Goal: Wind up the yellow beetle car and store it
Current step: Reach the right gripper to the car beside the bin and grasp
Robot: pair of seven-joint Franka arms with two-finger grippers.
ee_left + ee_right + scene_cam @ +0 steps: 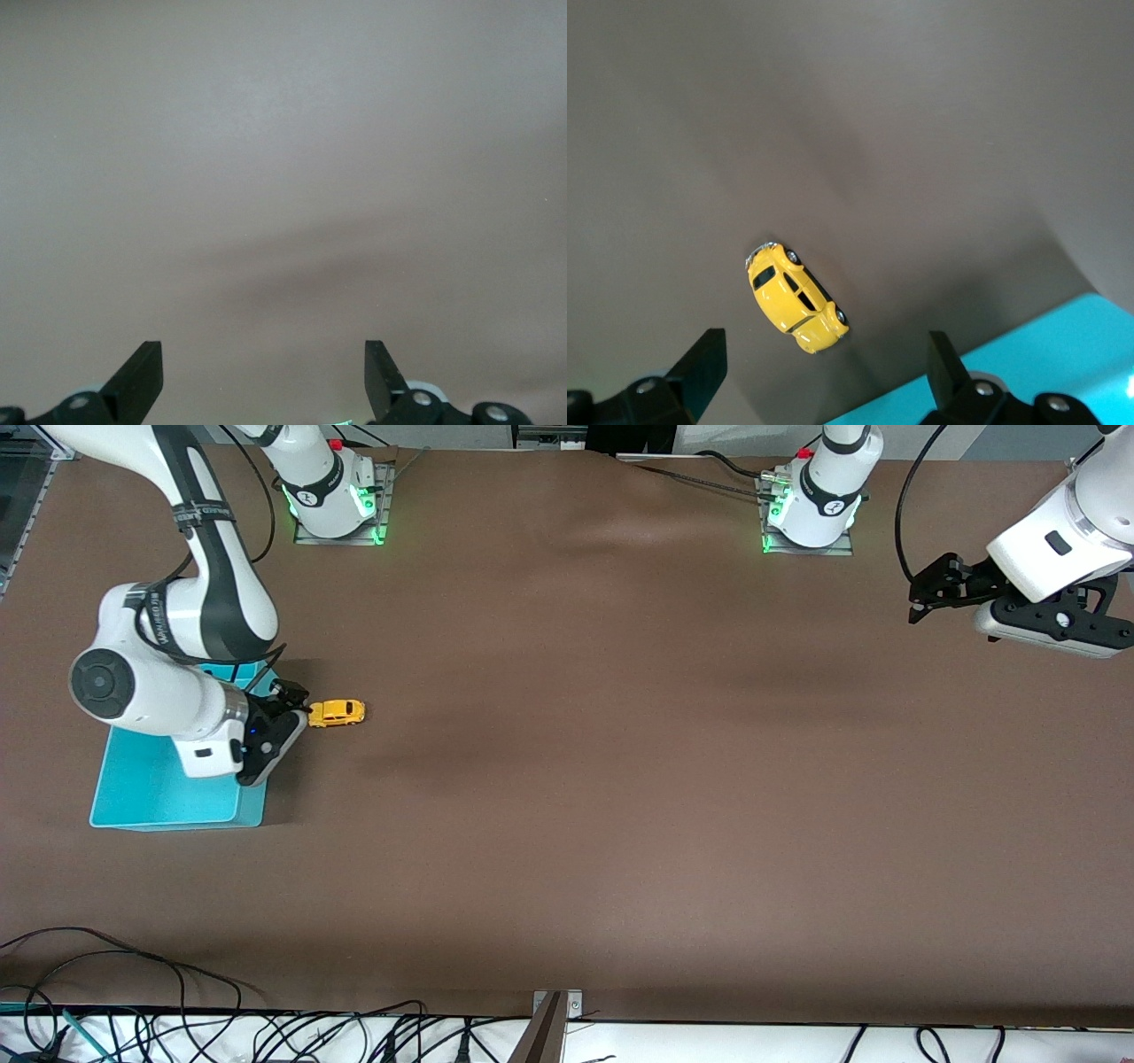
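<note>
The yellow beetle car [337, 712] stands on its wheels on the brown table, just off the turquoise bin [151, 788], on the side toward the table's middle. In the right wrist view the car [796, 297] lies slantwise with the bin's corner [1063, 354] beside it. My right gripper [297, 701] hangs over the bin's edge, still well above the car, and it is open [824, 363] with nothing between its fingers. My left gripper [917, 600] waits open [263, 350] in the air over bare table at the left arm's end.
The bin is at the right arm's end of the table, partly covered by the right arm. Cables lie along the table's edge nearest the front camera. The two arm bases [337, 505] [811, 514] stand along the edge farthest from it.
</note>
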